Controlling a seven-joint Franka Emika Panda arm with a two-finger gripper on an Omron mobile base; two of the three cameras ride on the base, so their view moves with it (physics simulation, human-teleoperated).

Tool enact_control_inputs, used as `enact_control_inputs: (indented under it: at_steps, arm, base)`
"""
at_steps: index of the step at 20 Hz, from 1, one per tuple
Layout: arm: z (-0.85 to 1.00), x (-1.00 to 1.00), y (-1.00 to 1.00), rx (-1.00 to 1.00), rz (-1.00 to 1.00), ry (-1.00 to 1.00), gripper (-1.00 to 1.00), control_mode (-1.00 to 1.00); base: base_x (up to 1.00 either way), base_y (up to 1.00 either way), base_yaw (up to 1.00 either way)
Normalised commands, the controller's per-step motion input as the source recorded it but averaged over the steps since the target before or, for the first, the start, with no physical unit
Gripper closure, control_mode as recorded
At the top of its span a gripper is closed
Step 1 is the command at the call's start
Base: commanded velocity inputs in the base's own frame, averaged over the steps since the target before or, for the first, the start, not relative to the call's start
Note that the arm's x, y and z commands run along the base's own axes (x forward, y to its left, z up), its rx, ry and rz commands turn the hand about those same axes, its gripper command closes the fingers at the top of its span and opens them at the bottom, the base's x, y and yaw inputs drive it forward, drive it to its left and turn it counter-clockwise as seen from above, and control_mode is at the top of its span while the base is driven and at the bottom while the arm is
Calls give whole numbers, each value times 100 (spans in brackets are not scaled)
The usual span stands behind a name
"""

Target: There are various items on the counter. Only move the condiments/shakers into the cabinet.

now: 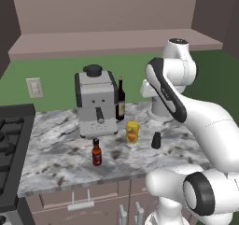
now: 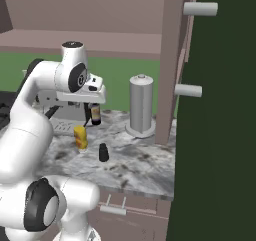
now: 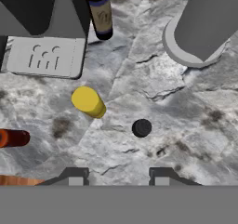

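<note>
Your marbled tabletop [image 1: 56, 149] ends left at the stove [image 1: 11, 149]; end effector [image 3: 118, 176] released, above black shaker [image 3: 142, 128], bare stone around it.

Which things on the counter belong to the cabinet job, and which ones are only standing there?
For the job: black shaker, yellow bottle, red sauce bottle, cabinet.
Just standing: coffee machine, wine bottle, grey canister.

Seen from above on the grey-white marbled stone counter [image 3: 153, 86]: small black tapered shaker [image 3: 142, 128] mid-surface, yellow cylindrical bottle [image 3: 88, 101] near it, red sauce bottle [image 3: 15, 138] in front of the coffee machine, dark wine bottle [image 3: 100, 11] and pale grey cylindrical canister [image 3: 203, 25] toward the back edge.
</note>
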Motion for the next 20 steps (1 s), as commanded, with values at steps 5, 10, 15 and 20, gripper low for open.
enact_control_inputs:
  at_steps: [5, 10, 15, 20]
  arm:
    - [-14, -38, -10, 6, -3, 1, -100, -100]
    - [-55, -77, -17, 5, -6, -2, -100, -100]
    - [-63, -15, 0, -2, -3, 0, -100, -100]
    - [-45, 12, -2, -11, 0, -6, -100, -100]
  base:
    - [0, 0, 0]
    - [0, 0, 0]
    - [0, 0, 0]
    - [0, 0, 0]
